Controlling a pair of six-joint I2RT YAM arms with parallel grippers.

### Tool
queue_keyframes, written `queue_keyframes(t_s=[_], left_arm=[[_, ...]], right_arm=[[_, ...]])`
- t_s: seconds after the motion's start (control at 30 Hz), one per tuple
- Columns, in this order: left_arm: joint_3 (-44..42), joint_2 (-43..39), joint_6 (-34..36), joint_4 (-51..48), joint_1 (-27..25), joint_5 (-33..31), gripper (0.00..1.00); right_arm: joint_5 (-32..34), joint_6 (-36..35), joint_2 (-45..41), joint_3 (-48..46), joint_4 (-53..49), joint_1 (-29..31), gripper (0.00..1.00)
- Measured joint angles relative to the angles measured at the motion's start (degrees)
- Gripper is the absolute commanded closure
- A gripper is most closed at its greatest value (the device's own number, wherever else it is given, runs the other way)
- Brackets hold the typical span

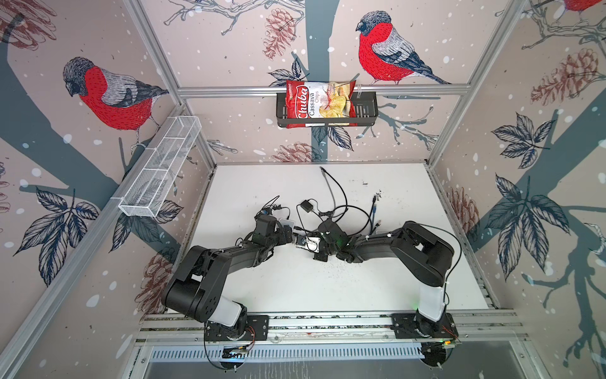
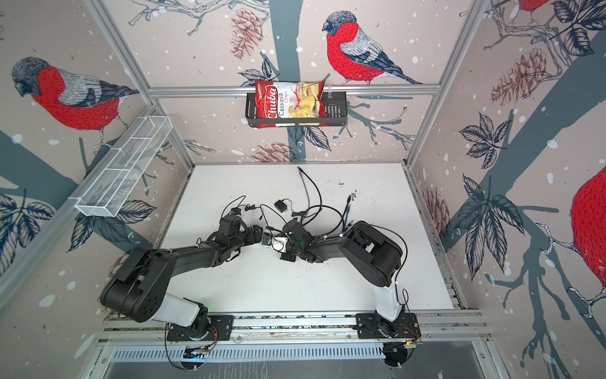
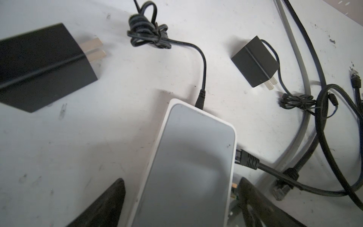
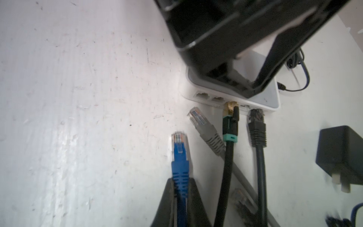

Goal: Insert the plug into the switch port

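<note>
Right jaws pinch blue plug [image 4: 179, 155]; left jaws spread wide around switch [image 3: 192, 157]

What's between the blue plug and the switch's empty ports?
In the right wrist view, a loose gray plug lies between the blue plug and the switch, otherwise bare table.

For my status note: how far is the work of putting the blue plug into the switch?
Done: right gripper is shut on the blue plug; two other cables already look plugged into the switch. In hand: the open left gripper straddles the switch; the blue plug points at it, not touching. Still to do: line up with an empty port and push in.
</note>
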Motion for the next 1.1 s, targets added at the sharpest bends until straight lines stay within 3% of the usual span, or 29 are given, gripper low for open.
queue_keyframes(t_s=[0.27,0.63,1.1], left_arm=[[-0.4,-0.5,0.7,1.5,0.0,0.1,0.14],[-1.0,0.0,1.0,2.5,0.0,0.0,0.34],[-2.3,2.1,-0.1,6.6,0.4,0.1,0.39]], right_arm=[[0.2,3.6,2.2,3.3,3.7,0.0,1.00],[1.3,3.5,4.8,5.6,4.3,0.0,1.00],[2.2,3.7,2.9,3.6,3.5,0.3,1.00]])
